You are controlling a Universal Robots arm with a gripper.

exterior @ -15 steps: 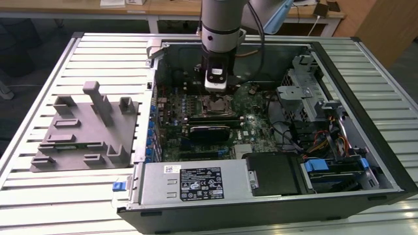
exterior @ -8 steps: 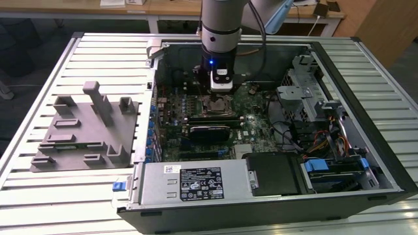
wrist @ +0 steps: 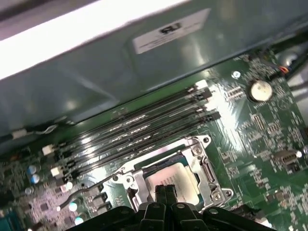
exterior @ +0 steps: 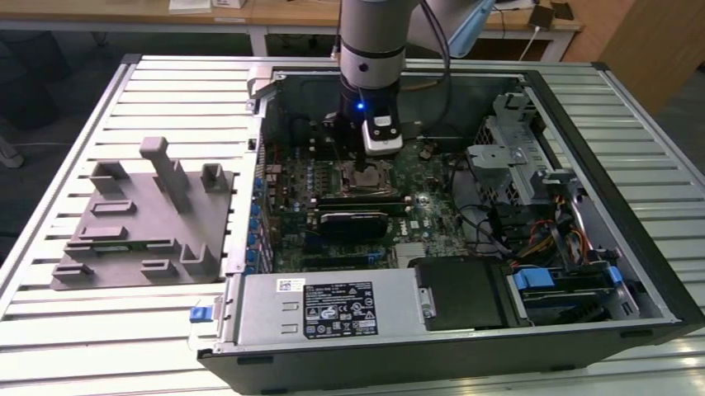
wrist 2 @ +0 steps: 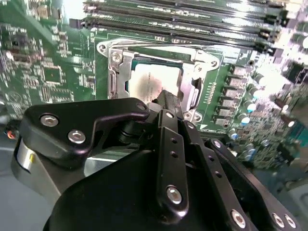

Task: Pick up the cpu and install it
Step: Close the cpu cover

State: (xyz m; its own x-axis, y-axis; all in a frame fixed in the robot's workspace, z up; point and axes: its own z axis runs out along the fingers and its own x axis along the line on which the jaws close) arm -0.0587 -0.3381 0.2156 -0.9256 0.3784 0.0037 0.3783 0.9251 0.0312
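the cpu (wrist 2: 153, 83), a silvery-grey square chip, lies flat in the socket (wrist 2: 115, 82), near the exterior view's centre.

Your arm (exterior: 369, 49) hangs over the open PC case (exterior: 617, 272), gripper (exterior: 380, 155) just above the mobo socket (exterior: 367, 180); grey block (exterior: 144, 219) sits well apart, the exterior view's left.

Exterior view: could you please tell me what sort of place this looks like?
Probably a robotics lab or test bench for computer assembly: an opened desktop computer case lies on a slatted metal table, a robot arm reaches into it, and wooden desks stand behind.
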